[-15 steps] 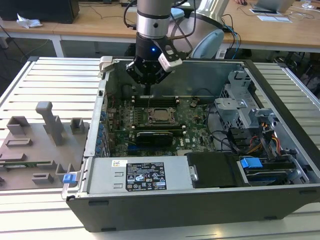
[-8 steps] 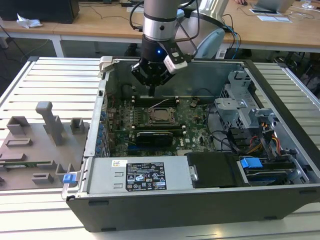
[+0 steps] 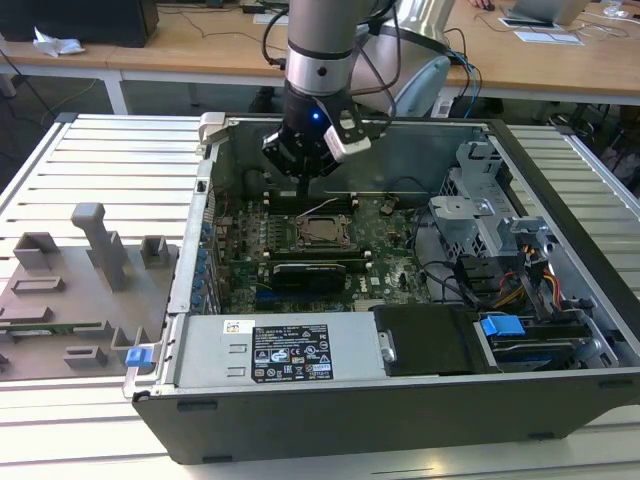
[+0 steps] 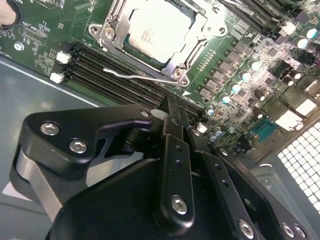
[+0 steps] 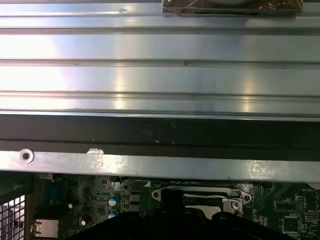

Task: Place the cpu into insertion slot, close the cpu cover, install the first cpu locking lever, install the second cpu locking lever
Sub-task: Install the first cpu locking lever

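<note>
The cpu (image 4: pixel 159 31) sits in the insertion slot (image 4: pixel 202 37) with the cpu cover (image 4: pixel 197 22) down around it. One locking lever (image 4: pixel 131 76) stands free beside the socket; I think it could slip off the tip and spring back. The gripper (image 4: pixel 170 112), its fingers together and empty, hangs near it. The exterior view shows the whole computer case (image 3: pixel 420 395).

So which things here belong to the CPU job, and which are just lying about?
Job:
cpu, seated in the insertion slot
cpu cover, down around it
locking lever
gripper, above the board

Lying about:
grey fixture blocks
blue drive tab
black expansion card
</note>
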Motion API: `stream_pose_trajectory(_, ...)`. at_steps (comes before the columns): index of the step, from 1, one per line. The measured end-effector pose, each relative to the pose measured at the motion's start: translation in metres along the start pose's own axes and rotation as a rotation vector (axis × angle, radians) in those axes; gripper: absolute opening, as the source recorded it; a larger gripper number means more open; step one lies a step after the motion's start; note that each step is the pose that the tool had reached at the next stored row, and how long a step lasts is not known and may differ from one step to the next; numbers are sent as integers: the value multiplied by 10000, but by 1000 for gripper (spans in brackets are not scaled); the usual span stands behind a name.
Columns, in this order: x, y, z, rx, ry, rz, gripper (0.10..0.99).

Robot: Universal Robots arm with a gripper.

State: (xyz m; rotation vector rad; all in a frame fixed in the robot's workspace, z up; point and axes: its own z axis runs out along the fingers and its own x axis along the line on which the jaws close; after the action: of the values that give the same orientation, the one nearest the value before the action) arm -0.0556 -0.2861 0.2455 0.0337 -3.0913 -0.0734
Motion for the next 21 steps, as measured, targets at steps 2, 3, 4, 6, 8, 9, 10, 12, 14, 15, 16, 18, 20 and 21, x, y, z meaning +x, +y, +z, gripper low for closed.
stream_pose_trajectory(2,1,-50,9,-198,-5,-9,106)
stream_pose_trajectory(3,1,-62,9,-215,-6,-11,106)
stream_pose_trajectory(4,1,-63,9,-216,-5,-9,106)
stream_pose_trajectory(6,1,-64,8,-215,-4,-9,106)
stream_pose_trajectory(8,1,-65,9,-214,-4,-10,106)
stream_pose_trajectory(9,1,-66,15,-216,-6,-10,106)
stream_pose_trajectory(10,0,-66,33,-214,-4,-10,106)
stream_pose_trajectory(12,-2,-68,77,-215,-4,-11,106)
stream_pose_trajectory(14,-5,-71,136,-215,-4,-10,106)
stream_pose_trajectory(15,-6,-73,160,-215,-5,-11,106)
stream_pose_trajectory(16,-7,-73,175,-215,-5,-10,106)
stream_pose_trajectory(18,-25,-63,198,-214,-4,-10,106)
stream_pose_trajectory(20,-64,-44,215,-215,-3,-10,106)
stream_pose_trajectory(21,-89,-37,224,-216,-1,-10,106)
